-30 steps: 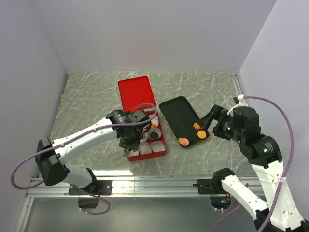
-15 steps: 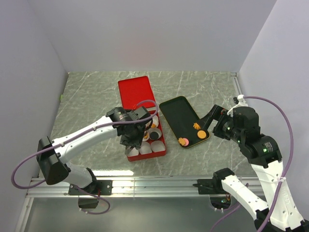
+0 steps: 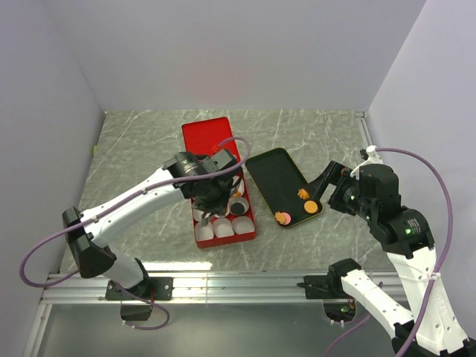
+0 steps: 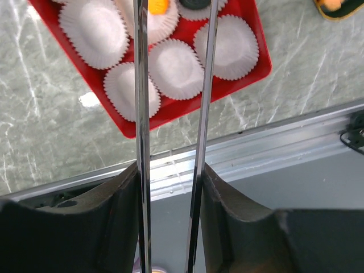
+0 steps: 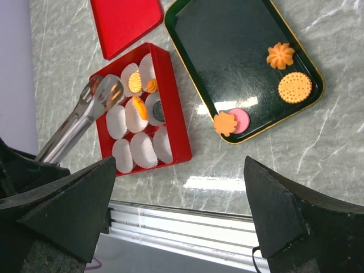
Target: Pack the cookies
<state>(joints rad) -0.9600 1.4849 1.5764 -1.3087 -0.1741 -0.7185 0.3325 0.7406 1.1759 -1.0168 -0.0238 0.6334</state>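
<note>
Holding long steel tongs (image 4: 140, 114) over the red rectangular box (image 4: 170, 109) of white paper cups (image 4: 176, 68), four cookies (image 5: 294, 87) waiting on the black rounded tray (image 5: 227, 51) at 3 o'clock.
Here the left gripper (image 4: 170, 193) clamps the tongs, blades slightly apart; whether they pinch anything I cannot tell. Best to lift clear of the frilled cups before swinging trayward. Beyond, the right gripper (image 5: 181, 187) gapes wide, empty.
</note>
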